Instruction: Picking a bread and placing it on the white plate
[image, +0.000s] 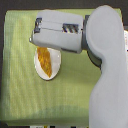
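Observation:
The golden-orange bread (45, 62) lies lengthwise on the white plate (56, 60), left of the middle of the green cloth. Its upper end disappears under my gripper (36, 33). The gripper hangs over the plate's far rim and points toward the exterior view's left. Its two grey fingers (50, 21) lie close together as seen from above. The gripper's own body hides any gap between them and any touch with the bread.
A green cloth (20, 85) covers the table. My thick grey arm (107, 75) comes in from the exterior view's right and bottom and hides that side of the cloth. A dark strip runs along the cloth's near edge.

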